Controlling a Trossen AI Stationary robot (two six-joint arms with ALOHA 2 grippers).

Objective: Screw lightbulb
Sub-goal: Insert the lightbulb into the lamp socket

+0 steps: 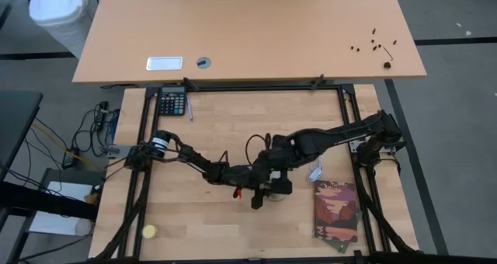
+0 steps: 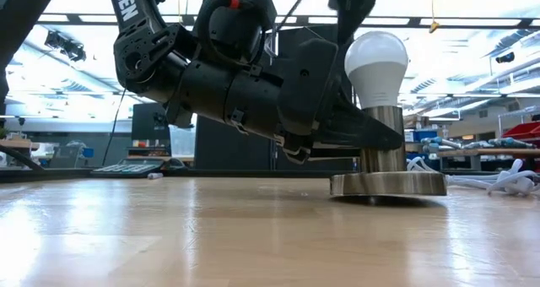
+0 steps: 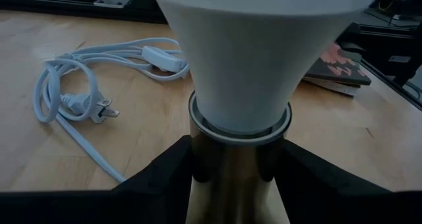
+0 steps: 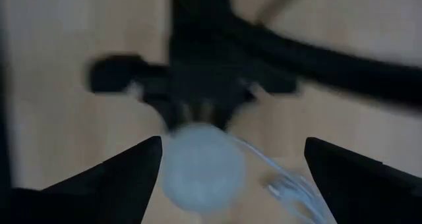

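The white lightbulb [image 2: 377,61] stands upright with its lower end in the metal socket's stem [image 2: 381,139]. The stem rises from the round disc base [image 2: 388,184] at the table's middle. My left gripper [image 3: 237,184] reaches in low from the table's left and is shut on the stem just under the bulb [image 3: 257,46]. My right gripper [image 4: 232,141] hangs open above the bulb [image 4: 201,168], pointing steeply down, with its fingers clear of the bulb. In the high view both grippers meet over the socket [image 1: 272,188]. My left gripper pinches the socket's upright stem [image 3: 234,174] between its two fingers, one on each side, just below the collar under the bulb. The fingers [image 3: 165,178] come in nearly level from the table's left and lie across the stem. The disc base rests on the table.
A coiled white power cord with a plug [image 3: 79,99] lies right of the socket. A picture book [image 1: 335,210] lies at the near right, a yellow ball [image 1: 149,231] at the near left and a calculator [image 1: 172,102] at the far left. The black frame rails [image 1: 342,109] border the table.
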